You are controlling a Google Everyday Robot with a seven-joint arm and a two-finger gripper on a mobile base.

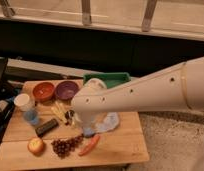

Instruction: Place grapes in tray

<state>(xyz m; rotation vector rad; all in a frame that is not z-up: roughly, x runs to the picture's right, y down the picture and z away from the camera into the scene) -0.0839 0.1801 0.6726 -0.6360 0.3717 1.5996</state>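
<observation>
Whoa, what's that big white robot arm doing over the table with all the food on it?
A big white robot arm reaches in from the right over the wooden table. Its gripper hangs well above the middle of the table, just right of the bunch of dark reddish-purple grapes. The grapes lie on the table, not yet in the shallow bright green plastic tray, which sits at the back, partly hidden by the arm.
</observation>
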